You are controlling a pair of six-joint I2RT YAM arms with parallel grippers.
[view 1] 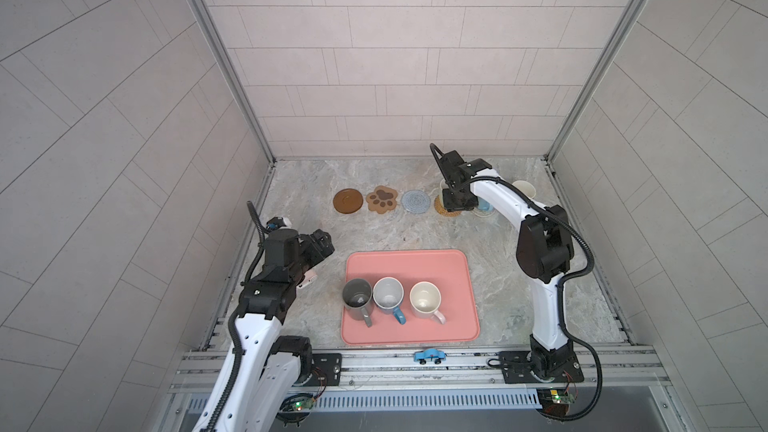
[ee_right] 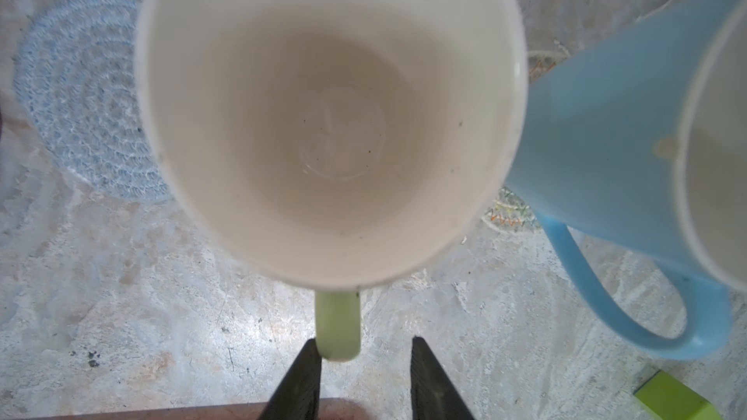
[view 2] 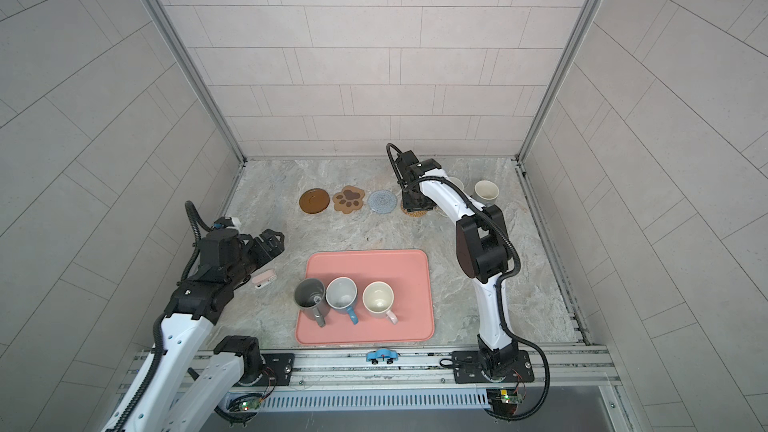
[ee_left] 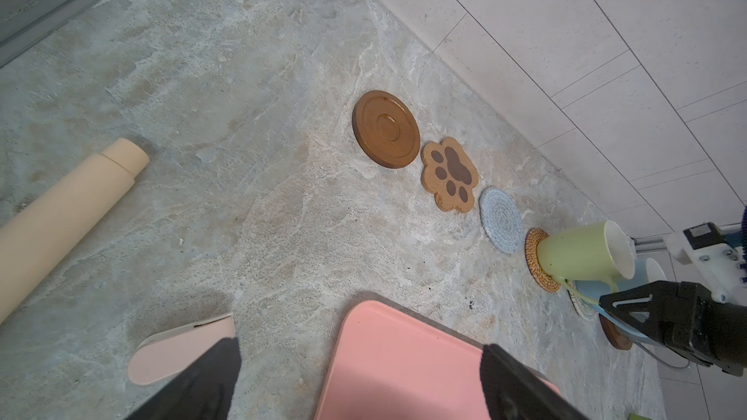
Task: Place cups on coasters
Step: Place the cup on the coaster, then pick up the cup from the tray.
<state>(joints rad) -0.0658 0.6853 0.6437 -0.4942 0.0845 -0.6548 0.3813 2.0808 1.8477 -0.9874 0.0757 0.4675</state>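
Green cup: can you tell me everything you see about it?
The green cup is pale green outside and cream inside, shiny like ceramic, with one handle. It is empty and stands upright on the woven coaster, close beside a blue cup. The right gripper has its fingers open on either side of the handle's end, not squeezing it.

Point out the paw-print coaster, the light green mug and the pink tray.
paw-print coaster [view 1: 381,199], in a top view, on its middle.
light green mug [ee_left: 574,254], left wrist view, on its outer wall.
pink tray [view 1: 415,261], in a top view, on its bare far part.
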